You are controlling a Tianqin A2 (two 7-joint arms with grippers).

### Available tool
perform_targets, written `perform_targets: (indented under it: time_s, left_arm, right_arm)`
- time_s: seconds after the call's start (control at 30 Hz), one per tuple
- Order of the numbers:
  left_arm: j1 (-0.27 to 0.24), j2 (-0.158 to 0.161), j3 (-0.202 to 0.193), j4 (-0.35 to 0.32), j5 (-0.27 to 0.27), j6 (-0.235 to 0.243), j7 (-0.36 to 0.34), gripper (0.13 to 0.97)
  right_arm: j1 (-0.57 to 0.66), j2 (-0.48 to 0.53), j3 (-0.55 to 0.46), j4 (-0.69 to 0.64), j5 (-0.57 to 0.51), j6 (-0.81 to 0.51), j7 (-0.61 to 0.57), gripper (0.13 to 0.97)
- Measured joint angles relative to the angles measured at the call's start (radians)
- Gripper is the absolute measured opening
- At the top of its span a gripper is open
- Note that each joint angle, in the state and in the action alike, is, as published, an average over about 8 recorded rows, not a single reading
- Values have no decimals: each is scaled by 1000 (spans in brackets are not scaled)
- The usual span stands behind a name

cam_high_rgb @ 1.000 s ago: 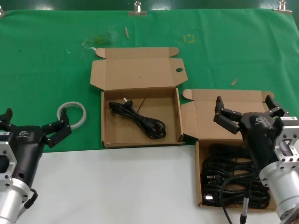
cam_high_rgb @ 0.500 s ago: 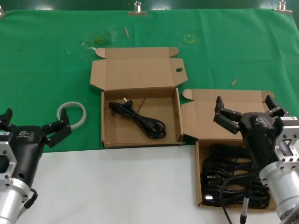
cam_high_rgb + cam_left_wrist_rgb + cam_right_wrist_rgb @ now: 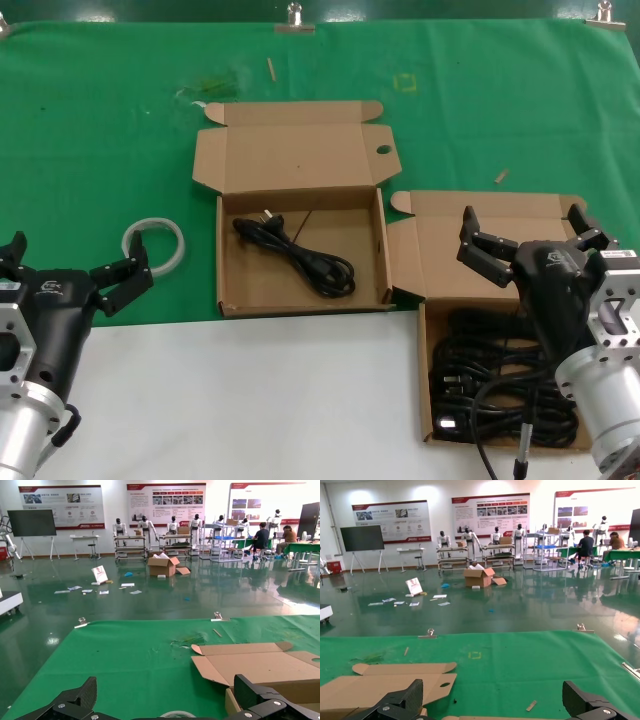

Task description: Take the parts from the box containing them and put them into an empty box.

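Note:
The box containing the parts (image 3: 424, 385) lies open at the front right, its lid (image 3: 440, 240) folded back. Several black cables (image 3: 490, 385) fill it. The other box (image 3: 226, 270) lies open in the middle, lid (image 3: 290, 160) back, with one black cable (image 3: 300, 255) inside. My right gripper (image 3: 522, 222) is open and empty, hovering over the full box's back edge. My left gripper (image 3: 78, 250) is open and empty at the front left, away from both boxes. The middle box's lid shows in the left wrist view (image 3: 260, 662) and in the right wrist view (image 3: 385, 685).
A clear tape ring (image 3: 155, 243) lies on the green cloth (image 3: 100, 130) left of the middle box, beside my left gripper. Small wood scraps (image 3: 501, 176) lie on the cloth. Bare white tabletop (image 3: 250, 400) runs along the front. Metal clips (image 3: 294, 18) hold the cloth's far edge.

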Motion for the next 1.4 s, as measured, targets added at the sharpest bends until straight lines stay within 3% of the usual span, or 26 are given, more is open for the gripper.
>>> perform_targets:
  time_s: [1.4]
  left_arm:
    - [0, 0, 0, 0, 0, 0, 0, 965]
  right_arm:
    - [0, 0, 0, 0, 0, 0, 0, 966]
